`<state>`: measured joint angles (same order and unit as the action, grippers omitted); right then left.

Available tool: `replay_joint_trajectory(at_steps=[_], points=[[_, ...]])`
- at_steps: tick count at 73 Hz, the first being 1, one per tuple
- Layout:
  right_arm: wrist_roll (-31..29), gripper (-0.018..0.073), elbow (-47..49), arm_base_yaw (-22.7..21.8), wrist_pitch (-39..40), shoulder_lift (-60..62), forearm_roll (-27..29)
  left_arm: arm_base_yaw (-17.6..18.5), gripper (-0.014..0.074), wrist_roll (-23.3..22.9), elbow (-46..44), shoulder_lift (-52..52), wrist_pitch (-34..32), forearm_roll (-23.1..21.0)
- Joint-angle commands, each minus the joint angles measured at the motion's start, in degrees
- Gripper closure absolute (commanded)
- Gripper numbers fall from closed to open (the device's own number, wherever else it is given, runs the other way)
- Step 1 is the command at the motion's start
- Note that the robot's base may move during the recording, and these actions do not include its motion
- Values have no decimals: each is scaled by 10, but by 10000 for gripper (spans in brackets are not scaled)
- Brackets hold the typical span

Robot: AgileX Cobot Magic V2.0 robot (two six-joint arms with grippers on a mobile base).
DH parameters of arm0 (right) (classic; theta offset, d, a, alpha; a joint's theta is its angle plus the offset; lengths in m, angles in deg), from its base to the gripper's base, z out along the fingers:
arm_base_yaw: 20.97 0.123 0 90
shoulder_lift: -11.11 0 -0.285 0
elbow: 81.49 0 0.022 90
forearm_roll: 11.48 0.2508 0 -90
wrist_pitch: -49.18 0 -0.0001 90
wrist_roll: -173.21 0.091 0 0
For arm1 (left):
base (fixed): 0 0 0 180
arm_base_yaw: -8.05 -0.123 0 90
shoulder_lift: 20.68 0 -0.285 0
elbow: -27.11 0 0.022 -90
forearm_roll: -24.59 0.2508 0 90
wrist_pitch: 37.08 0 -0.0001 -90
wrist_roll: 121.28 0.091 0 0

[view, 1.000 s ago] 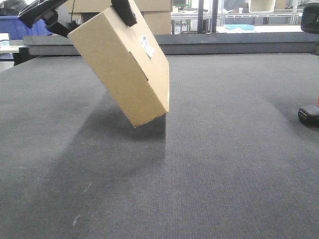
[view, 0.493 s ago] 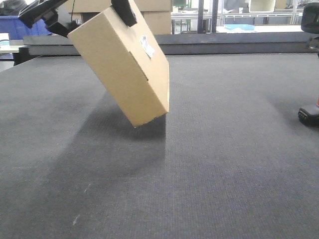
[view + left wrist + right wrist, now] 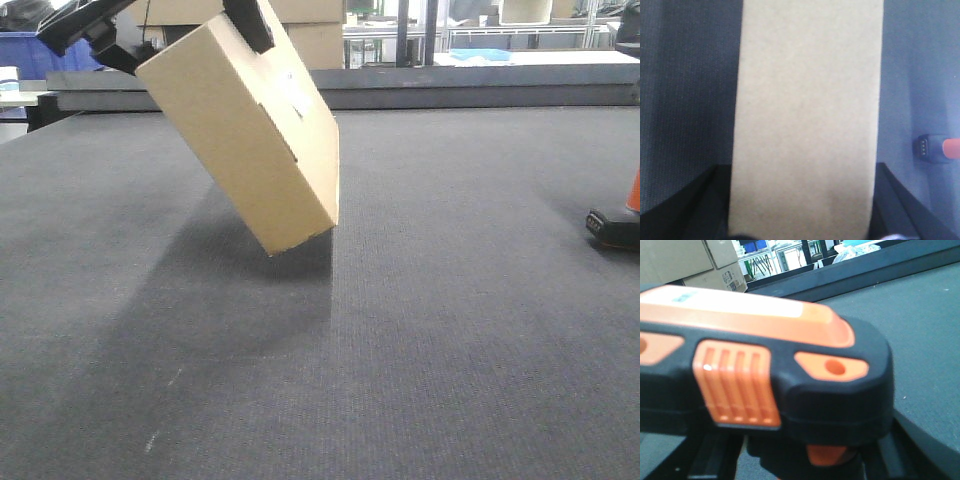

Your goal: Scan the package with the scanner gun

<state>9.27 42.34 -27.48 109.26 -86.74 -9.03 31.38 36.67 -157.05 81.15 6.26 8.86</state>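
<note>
My left gripper: clamped on tilted box over mat | my right gripper: grasping scanner by its handle

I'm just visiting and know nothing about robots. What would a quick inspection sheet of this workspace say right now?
Surface: dark grey mat.
Job's things: package held tilted, lowest corner near the mat, contact unclear; scanner gun at the right edge, with an orange handle and black base.
Clutter: nothing seen.
Hands: left hand closed on the package's upper end; right hand around the scanner gun's handle, apparently gripping.
Cables: a thin dark one at the left gripper.
Surroundings: cardboard boxes and a blue crate behind the table.
</note>
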Motion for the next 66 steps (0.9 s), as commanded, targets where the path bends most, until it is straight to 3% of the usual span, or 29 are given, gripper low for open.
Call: replay_joint_trajectory(at_steps=[1, 11, 21, 31, 50, 66], points=[[-1, 501, 3, -2, 19, -1, -2, -1, 708, -1, -3, -1, -12, -1], [-1, 726, 3, -2, 36, -1, -2, -1, 708, -1, -3, -1, -12, -1], [-1, 727, 3, -2, 70, 6, -2, -1, 708, -1, -3, -1, -12, -2], [-39, 727, 3, -2, 71, 33, -2, -1, 708, -1, -3, -1, -11, -10], [-243, 727, 47, -2, -54, 104, 3, -1, 708, -1, -3, -1, -3, -16], [-347, 727, 94, -2, -124, 107, 8, -1, 708, -1, -3, -1, 2, -17]])
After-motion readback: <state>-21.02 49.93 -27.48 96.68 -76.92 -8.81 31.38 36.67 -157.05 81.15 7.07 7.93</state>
